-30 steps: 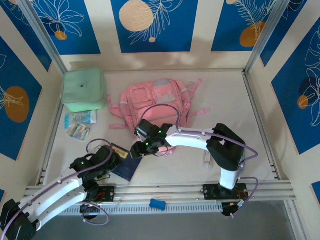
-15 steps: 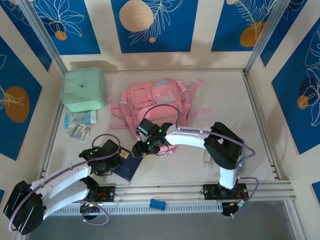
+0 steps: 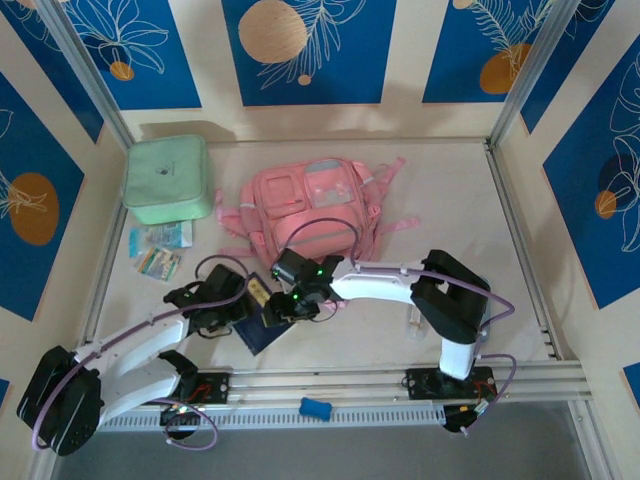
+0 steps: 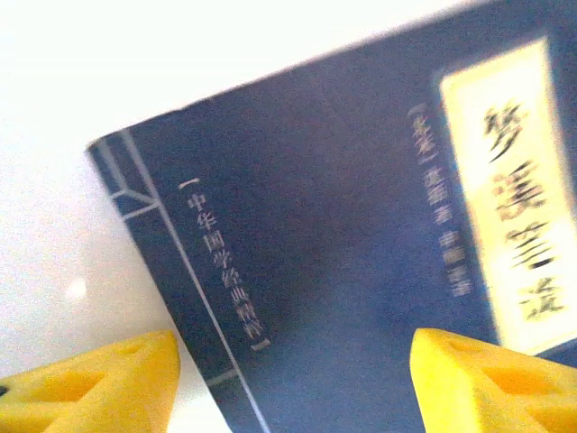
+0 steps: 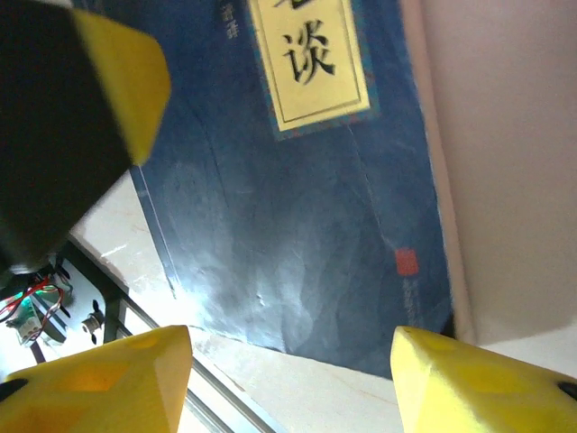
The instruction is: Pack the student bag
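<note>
The backpack is showing soft pink with pale grey-white panels, while the square case is showing mint green. The book is wearing a dark navy cover with thin pale lines and a yellow label bearing black characters. The walls are displaying blue panels with white leaf outlines and orange circles.

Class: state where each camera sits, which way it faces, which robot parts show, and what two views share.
Top external: above, behind; faces down at backpack; left arm, right arm show.
Left wrist: on left arm; faces blue book; yellow fingertips show.
Right wrist: on right arm; faces book; yellow fingertips show.
Shared: the book.
</note>
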Available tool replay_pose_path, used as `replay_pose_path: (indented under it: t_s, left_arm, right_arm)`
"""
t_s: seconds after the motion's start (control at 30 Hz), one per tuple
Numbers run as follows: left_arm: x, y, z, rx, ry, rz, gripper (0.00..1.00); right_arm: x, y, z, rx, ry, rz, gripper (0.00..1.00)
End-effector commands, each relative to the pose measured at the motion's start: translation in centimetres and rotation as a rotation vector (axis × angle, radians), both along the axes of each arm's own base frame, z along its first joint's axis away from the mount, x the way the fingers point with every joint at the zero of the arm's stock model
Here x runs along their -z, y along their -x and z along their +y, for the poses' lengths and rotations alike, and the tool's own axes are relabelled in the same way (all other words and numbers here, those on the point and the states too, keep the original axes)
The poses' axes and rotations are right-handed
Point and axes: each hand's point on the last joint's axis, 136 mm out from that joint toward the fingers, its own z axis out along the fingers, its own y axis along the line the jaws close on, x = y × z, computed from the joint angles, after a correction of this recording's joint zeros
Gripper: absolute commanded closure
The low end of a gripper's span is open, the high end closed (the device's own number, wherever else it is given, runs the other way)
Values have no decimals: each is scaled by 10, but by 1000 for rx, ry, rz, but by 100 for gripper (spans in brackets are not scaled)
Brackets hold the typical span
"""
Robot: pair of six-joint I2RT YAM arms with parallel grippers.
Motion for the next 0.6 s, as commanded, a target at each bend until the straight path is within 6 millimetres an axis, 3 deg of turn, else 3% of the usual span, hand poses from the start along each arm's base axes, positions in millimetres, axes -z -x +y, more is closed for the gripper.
replay_pose_path:
  t_s: [0.0, 0.23, 0.4, 0.57]
  left_arm:
    - [-23, -20, -9, -4, 58, -114, 32]
    - [-17, 0, -11, -57, 168, -76, 37]
    - [-8, 16, 5, -104, 119, -20, 38]
    - [2, 18, -5, -90, 183, -15, 38]
  right_arm:
    - [-9, -14, -17, 32, 34, -21, 39]
    - [12, -33, -19, 58, 92, -54, 38]
    - [17, -27, -4, 31, 97, -64, 37]
    - [28, -24, 3, 10, 121, -65, 37]
